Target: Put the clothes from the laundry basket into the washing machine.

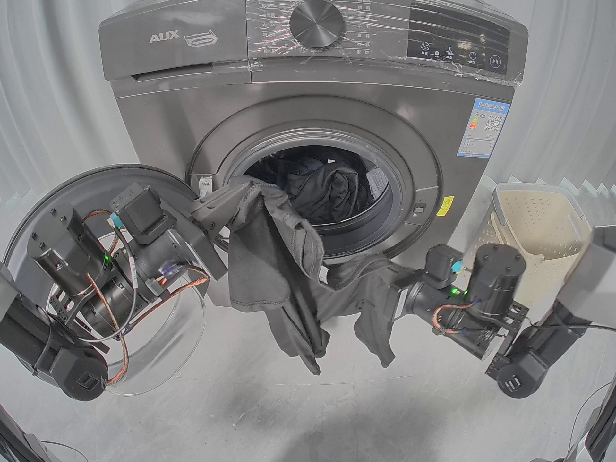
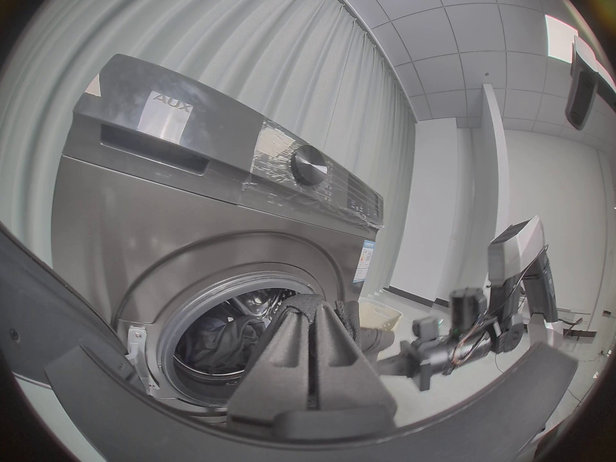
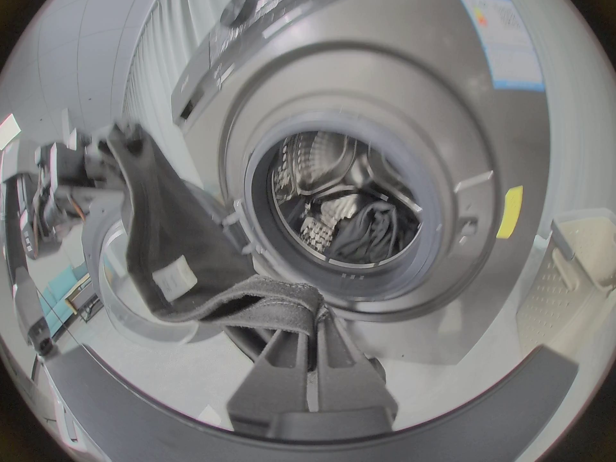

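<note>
A grey garment (image 1: 276,251) hangs spread in front of the washing machine's round opening (image 1: 378,226), its lower part dangling toward the floor. My left gripper (image 1: 217,212) is shut on the garment's upper left edge, close to the opening's left rim; in the left wrist view the fingers (image 2: 289,354) pinch cloth (image 2: 359,336). My right gripper (image 1: 390,289) is shut on the garment's right edge, lower and just below the opening; the cloth (image 3: 179,226) stretches away from its fingertips (image 3: 282,360). Dark clothes (image 1: 327,190) lie in the drum. The cream laundry basket (image 1: 545,239) stands at the right.
The machine's door (image 1: 77,194) stands swung open to the left, behind my left arm. Grey floor (image 1: 256,405) lies bare in front of the machine. Curtains hang behind and beside the machine. The basket's inside shows no clothes from here.
</note>
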Tool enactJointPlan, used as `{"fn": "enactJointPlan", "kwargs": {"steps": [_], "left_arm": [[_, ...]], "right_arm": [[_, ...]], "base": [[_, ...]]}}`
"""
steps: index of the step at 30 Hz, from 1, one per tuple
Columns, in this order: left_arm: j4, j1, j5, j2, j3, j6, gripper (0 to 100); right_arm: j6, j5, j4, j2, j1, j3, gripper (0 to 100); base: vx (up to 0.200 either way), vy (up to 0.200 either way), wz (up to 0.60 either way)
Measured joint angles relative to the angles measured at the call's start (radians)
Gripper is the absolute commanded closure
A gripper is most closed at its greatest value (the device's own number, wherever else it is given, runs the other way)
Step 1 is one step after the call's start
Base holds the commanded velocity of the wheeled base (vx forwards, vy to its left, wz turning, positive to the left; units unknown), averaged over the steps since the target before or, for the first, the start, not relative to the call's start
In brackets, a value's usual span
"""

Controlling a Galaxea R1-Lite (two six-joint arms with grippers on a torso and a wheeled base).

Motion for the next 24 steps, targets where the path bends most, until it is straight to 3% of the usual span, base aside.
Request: {"fn": "enactJointPlan", "kwargs": {"steps": [8, 16, 24], "left_arm": [[0.0, 0.042, 0.0, 0.003, 0.006, -0.001, 100], [0.0, 0.073, 0.001, 0.018, 0.015, 0.005, 100], [0.0, 0.079, 0.01, 0.031, 0.016, 0.021, 100]], "right_arm": [[0.026, -0.003, -0.082, -0.151, -0.055, 0.058, 100], [0.036, -0.007, -0.093, -0.192, -0.101, 0.018, 100], [0.037, -0.009, -0.102, -0.215, -0.1, 0.001, 100]], "base": [[0.0, 0.0, 0.0], [0.0, 0.0, 0.0], [0.0, 0.0, 0.0]]}}
